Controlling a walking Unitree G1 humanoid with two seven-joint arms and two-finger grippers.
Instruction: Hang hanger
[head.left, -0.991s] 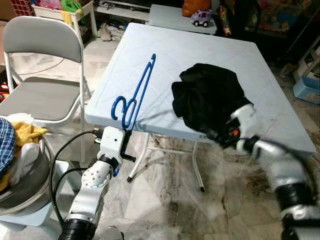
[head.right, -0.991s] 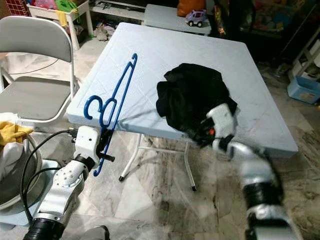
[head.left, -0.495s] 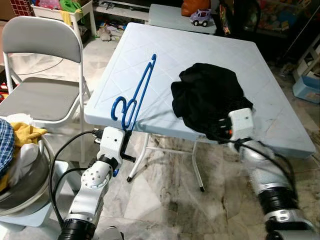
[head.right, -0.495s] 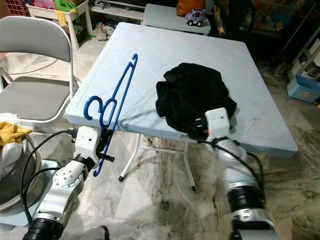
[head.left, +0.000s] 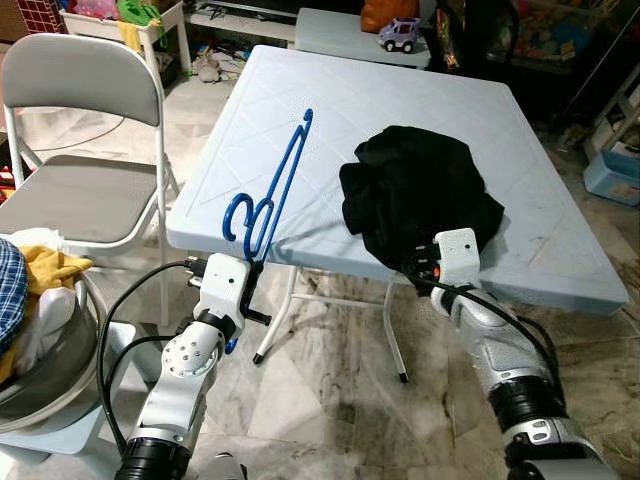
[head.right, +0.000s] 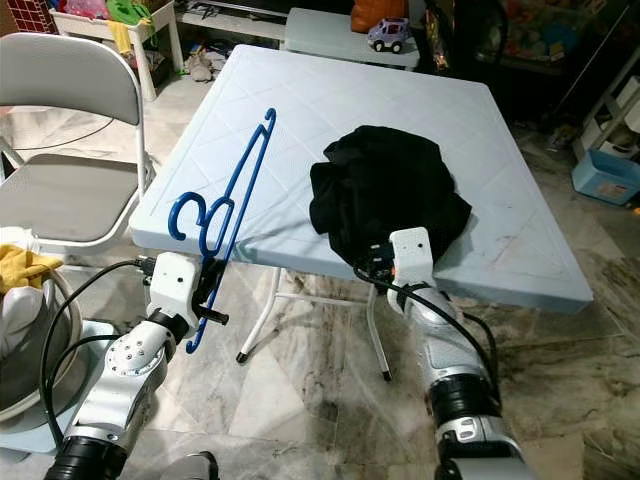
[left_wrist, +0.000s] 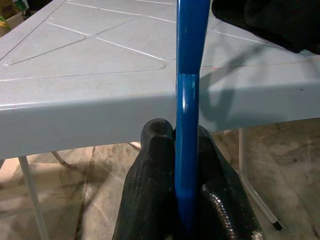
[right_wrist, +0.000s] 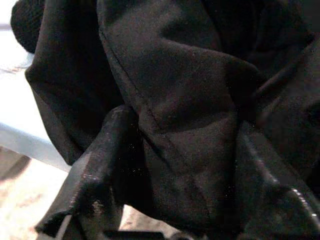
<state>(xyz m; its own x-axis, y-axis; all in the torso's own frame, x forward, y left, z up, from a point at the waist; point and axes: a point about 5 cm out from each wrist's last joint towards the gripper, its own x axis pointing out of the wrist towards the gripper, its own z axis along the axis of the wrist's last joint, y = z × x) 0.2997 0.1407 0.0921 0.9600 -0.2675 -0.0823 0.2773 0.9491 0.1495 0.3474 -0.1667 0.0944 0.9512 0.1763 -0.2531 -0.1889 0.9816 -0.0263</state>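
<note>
A blue plastic hanger (head.left: 280, 185) leans over the near left edge of the pale blue table (head.left: 340, 90), its lower end off the table. My left gripper (left_wrist: 182, 132) is shut on the hanger's lower bar just below the table edge. A crumpled black garment (head.left: 415, 185) lies on the table's near right part and hangs over the edge. My right gripper (right_wrist: 180, 135) is at that near edge, open, with a fold of the black cloth between its spread fingers (right_wrist: 100, 165).
A grey folding chair (head.left: 85, 150) stands left of the table. A basket of clothes (head.left: 30, 300) is at the near left. Thin table legs (head.left: 395, 340) stand on the marble floor below. A toy car (head.left: 400, 33) and clutter sit beyond the table.
My right arm has come down a little at the garment's overhanging edge, and cloth now lies between its fingers. The left arm and hanger have not moved.
</note>
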